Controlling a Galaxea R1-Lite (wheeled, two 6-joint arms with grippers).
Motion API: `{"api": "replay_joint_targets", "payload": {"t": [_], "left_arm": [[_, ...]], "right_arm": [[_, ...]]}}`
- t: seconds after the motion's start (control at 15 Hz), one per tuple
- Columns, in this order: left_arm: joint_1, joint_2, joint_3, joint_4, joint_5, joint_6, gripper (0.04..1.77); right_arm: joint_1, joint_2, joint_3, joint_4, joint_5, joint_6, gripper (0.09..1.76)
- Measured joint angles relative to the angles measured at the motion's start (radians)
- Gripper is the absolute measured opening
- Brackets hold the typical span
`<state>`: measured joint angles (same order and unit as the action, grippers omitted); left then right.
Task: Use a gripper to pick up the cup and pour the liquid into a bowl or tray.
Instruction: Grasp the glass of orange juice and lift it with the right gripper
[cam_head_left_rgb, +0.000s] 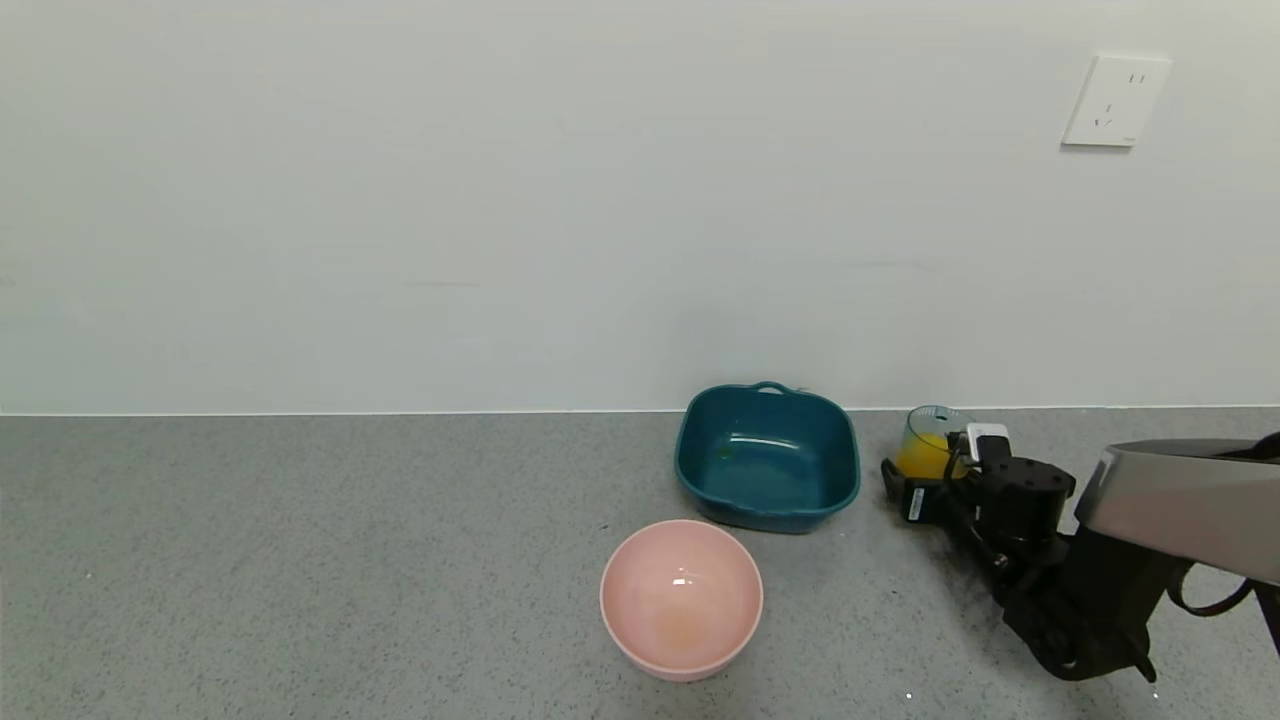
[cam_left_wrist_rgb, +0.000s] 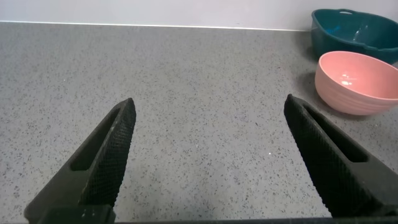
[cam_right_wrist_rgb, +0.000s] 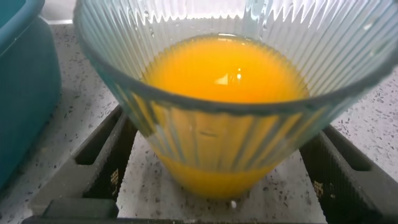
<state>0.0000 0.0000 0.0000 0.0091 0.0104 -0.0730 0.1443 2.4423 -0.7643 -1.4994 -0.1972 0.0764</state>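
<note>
With the right tool (cam_head_left_rgb: 925, 480) spread wide around the cup (cam_head_left_rgb: 930, 445) at far right, an uneven close could tip the liquid (cam_right_wrist_rgb: 225, 68) onto the surface (cam_head_left_rgb: 300, 560)

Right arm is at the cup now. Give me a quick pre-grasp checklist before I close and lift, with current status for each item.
1. Cup between the right gripper fingers: ok, one finger on each side.
2. Right gripper open, not yet squeezing: ok.
3. Cup upright, orange liquid inside: ok.
4. Pink bowl upright and uncovered: ok.
5. Teal basin close beside the cup along the way to the bowl: not ok, lift clear of it.
6. Left gripper open over bare counter, away from the cup: ok.
</note>
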Motion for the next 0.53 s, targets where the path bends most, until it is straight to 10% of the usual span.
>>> {"api": "replay_joint_targets", "payload": {"t": [0.53], "left_arm": [[0.000,0.000,0.000,0.000,0.000,0.000,1.72]], "right_arm": [[0.001,0.024,-0.010,-0.063,0.000,-0.040,1.71]]}}
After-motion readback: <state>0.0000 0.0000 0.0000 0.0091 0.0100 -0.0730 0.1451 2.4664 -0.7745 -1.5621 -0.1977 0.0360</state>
